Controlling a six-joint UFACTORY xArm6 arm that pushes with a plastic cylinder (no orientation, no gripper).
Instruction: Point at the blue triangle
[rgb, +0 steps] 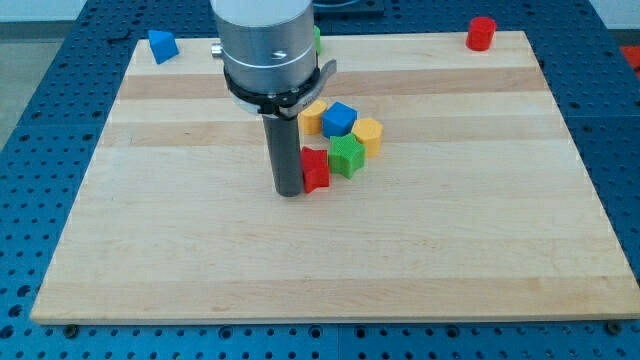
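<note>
The blue triangle (162, 45) sits at the top left corner of the wooden board (200, 250). My tip (289, 191) rests on the board near the middle, far to the right of and below the blue triangle. It touches the left side of a red block (316, 169). The rod hangs from the grey arm at the view's top.
Next to the red block lies a cluster: a green block (347, 157), a blue cube (339, 119), a yellow block (367, 135) and another yellow block (312, 116). A red cylinder (481, 33) stands at the top right. A green block (317, 40) shows partly behind the arm.
</note>
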